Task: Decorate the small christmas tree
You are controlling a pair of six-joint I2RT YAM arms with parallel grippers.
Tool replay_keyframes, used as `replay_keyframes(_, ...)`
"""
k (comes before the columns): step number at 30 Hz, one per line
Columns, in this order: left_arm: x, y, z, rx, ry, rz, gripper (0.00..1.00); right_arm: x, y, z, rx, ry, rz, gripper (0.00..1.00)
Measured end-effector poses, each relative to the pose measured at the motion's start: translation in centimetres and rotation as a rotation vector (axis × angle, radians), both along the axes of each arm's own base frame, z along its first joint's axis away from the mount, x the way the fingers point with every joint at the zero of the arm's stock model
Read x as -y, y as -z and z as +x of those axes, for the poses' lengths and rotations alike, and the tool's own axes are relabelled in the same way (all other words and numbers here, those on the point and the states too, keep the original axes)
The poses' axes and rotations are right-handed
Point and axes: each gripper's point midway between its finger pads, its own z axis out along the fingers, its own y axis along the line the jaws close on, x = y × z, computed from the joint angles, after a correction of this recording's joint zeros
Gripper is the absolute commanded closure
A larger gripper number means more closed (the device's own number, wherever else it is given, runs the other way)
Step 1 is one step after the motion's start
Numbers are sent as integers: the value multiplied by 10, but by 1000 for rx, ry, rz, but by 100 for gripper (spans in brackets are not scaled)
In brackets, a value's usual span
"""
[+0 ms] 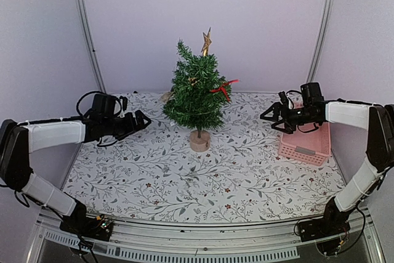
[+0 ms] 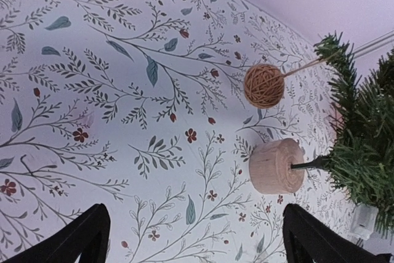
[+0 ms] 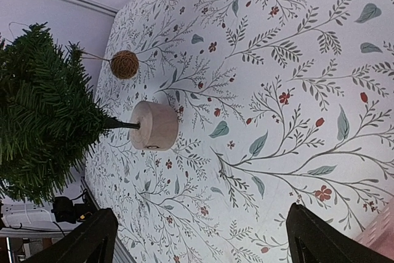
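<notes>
Leftmost, the left claw hangs above the floral-patterned surface, fingers spread wide with nothing between them. At the middle, toward the back, the small christmas tree stands upright on its round wooden base. It carries a gold star at the tip, a red ribbon and a twine ball on a low branch. Further right, the right claw is also released and empty, beside a pink basket.

Rear overhead camera faces forward; low wrist cameras share tree.
</notes>
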Motion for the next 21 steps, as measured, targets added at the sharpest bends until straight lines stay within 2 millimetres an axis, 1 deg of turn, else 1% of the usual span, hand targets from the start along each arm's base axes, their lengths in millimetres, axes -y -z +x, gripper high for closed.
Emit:
replay_keyframes(6, -7, -28, 16, 44, -17, 72, 1, -2, -12, 9, 55, 4, 26, 1)
replay_keyframes(9, -11, -36, 20, 59, -28, 109, 1, -4, -16, 10, 70, -1, 41, 1)
replay_keyframes(14, -17, -31, 19, 40, -41, 144, 1, -7, -21, 12, 80, -7, 64, 1)
replay_keyframes(21, -21, -17, 13, 0, -62, 151, 1, -10, -19, 11, 76, -22, 79, 1)
